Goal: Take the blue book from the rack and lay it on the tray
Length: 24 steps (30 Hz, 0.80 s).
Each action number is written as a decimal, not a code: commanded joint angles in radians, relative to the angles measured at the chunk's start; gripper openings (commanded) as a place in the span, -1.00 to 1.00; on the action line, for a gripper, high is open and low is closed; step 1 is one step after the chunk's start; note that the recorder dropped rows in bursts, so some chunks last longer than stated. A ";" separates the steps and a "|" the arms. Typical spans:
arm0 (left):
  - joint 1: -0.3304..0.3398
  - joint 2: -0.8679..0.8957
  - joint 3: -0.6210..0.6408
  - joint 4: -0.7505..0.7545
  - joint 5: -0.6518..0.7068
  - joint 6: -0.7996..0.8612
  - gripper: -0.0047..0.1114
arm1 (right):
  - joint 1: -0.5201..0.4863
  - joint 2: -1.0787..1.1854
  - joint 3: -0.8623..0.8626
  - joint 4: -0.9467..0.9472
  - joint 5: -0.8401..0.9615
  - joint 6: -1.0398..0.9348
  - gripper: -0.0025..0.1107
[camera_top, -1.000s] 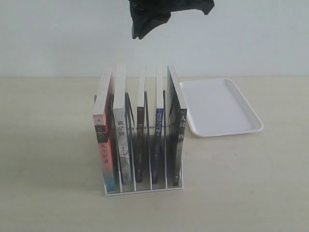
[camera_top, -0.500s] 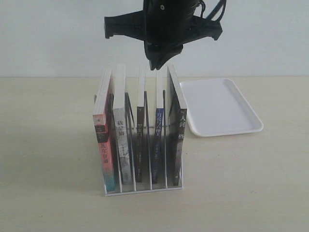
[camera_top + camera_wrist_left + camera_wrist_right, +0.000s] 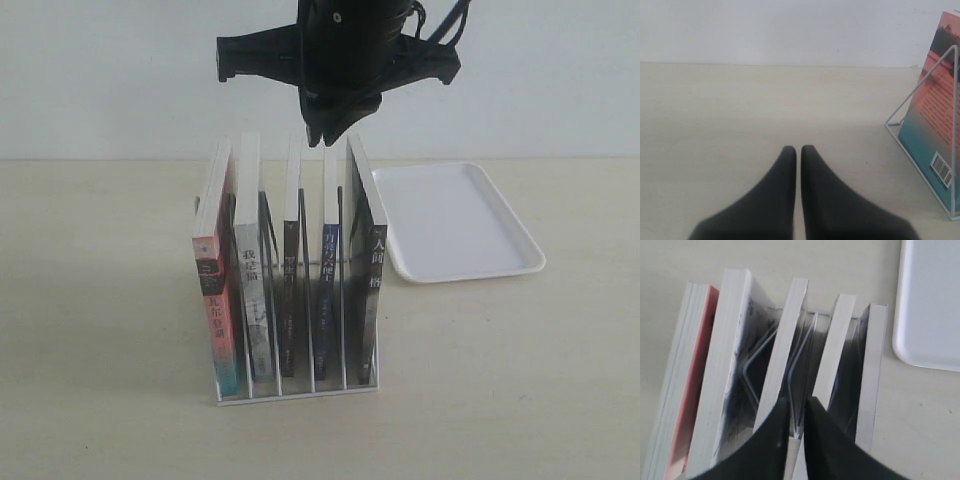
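The white wire rack (image 3: 300, 385) holds several upright books. The blue book (image 3: 329, 290) stands fourth from the left, its white page edge (image 3: 837, 350) facing up. My right gripper (image 3: 325, 138) hangs just above the rack, over the slot line of the blue book. Its black fingers (image 3: 772, 440) stand a narrow gap apart, with a wire divider and a pale strip in line with the blue book showing between them. The white tray (image 3: 455, 220) lies to the right of the rack. My left gripper (image 3: 798, 149) rests shut and holds nothing, low over the table.
A red-and-teal book (image 3: 215, 300) fills the leftmost slot, its back cover (image 3: 940, 115) well away from my left gripper. A black-spined book (image 3: 368, 290) stands right of the blue one. The tray's rim (image 3: 900, 340) is near the rack.
The right arm has come down from the top of the view to just above the books. In the last half second it barely moved.
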 commanded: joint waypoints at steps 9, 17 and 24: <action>0.002 -0.003 -0.001 -0.004 -0.004 0.000 -0.85 | -0.007 -0.007 0.003 0.030 -0.004 -0.003 -0.20; 0.002 -0.003 -0.001 -0.004 -0.004 0.000 -0.85 | -0.007 -0.007 0.003 0.030 -0.004 0.001 -0.20; 0.002 -0.003 -0.001 -0.004 -0.004 0.000 -0.85 | -0.007 -0.007 0.101 0.030 -0.004 0.001 -0.20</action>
